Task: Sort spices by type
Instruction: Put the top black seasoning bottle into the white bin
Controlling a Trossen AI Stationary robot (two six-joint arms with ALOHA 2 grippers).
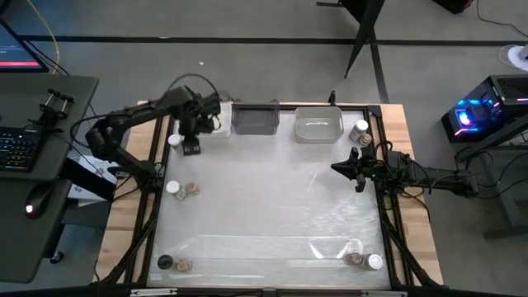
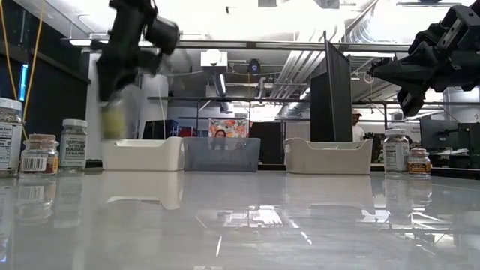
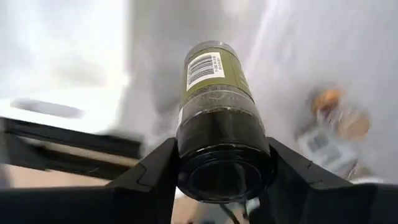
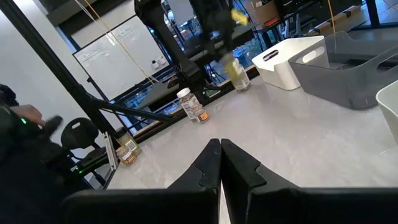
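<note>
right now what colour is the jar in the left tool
Olive green jar with a dark cap, clearest in the left wrist view.

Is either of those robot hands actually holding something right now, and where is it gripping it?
The left hand grips a dark-capped spice jar at its cap end, lifted off the table. The right hand is shut and empty.

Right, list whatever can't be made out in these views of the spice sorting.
- Olive jar in the left hand: low view blurs it; its label cannot be read there.
- White bin: the left arm covers most of it in the high view, so its contents are hidden.
- Jars by the near corners: too small in the high view to read labels.
- Right hand: shut, holding nothing visible.
</note>
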